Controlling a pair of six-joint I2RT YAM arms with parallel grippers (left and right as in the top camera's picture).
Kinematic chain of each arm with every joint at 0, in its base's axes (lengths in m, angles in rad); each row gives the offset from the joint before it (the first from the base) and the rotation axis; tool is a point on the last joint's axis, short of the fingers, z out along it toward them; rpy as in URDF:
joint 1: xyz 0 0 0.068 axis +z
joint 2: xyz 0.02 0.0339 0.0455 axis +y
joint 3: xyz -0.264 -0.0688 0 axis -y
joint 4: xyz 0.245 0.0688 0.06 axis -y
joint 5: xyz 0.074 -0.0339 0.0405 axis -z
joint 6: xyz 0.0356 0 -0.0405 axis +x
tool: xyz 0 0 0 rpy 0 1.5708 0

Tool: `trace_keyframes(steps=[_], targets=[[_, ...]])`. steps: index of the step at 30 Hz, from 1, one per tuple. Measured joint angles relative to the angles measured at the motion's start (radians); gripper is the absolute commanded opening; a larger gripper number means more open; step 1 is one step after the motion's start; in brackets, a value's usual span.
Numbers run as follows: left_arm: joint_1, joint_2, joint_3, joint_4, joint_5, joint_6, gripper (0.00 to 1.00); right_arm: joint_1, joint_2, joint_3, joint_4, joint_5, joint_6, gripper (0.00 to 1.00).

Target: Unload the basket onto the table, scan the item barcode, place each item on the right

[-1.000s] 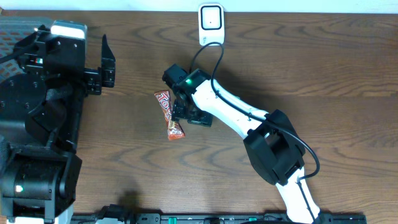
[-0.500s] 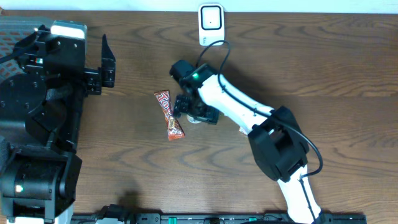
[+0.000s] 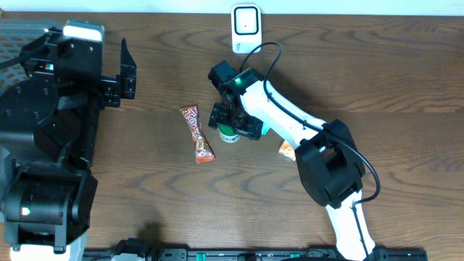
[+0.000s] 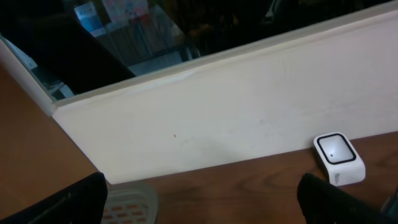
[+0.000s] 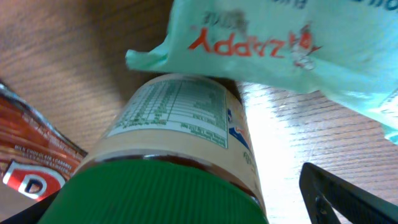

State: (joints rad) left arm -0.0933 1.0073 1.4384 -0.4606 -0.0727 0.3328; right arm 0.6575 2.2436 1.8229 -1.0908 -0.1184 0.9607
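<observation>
Overhead: right claw (image 3: 233, 127), jaws apart, over green-capped bottle (image 3: 229, 135).

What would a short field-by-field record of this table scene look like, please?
scanner: white, at the far edge
jar: green lid, printed label
right claw: open, directly above the jar
candy bar: red wrapper, lying flat, left of the jar
mint-green packet: beside the jar
orange packet: only a corner shows, right of the jar
left claw: open, empty, at the left side
</observation>
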Motion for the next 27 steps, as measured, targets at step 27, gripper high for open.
trace_keyframes(steps=[27], targets=[[0.000,0.000,-0.002,0.000,0.000,0.000,0.98,0.043,0.000,-0.001,-0.031,0.070,-0.003,0.90]])
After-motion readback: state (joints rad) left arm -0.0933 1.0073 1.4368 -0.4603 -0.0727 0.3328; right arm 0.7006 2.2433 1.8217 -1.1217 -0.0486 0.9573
